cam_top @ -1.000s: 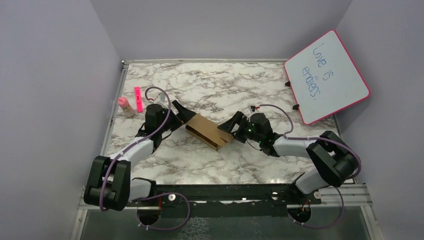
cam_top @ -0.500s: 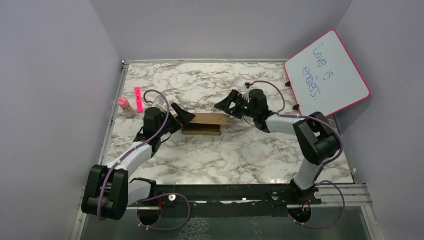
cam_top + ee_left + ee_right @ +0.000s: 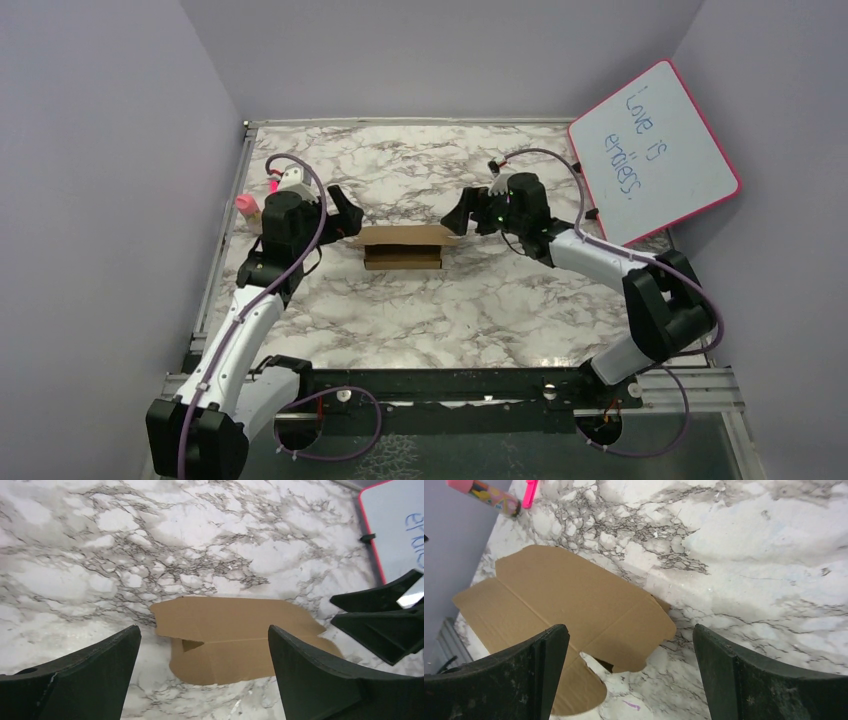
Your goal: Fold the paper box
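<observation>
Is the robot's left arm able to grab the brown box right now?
Probably yes. The left gripper is open and hovers well above the table, up and to the left of the box's left end. The right gripper is at the other end, out of its way.

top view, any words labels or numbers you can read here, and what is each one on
"Love is": blue handwriting, first line on the pink-framed whiteboard.
"endless.": second line on the same board; the middle letters are loosely written, so this reading is likely, not certain.
Small pink-capped bottle: coloured print, too small to read.
Pink marker: no readable text.
Paper box: plain brown, no print.
</observation>
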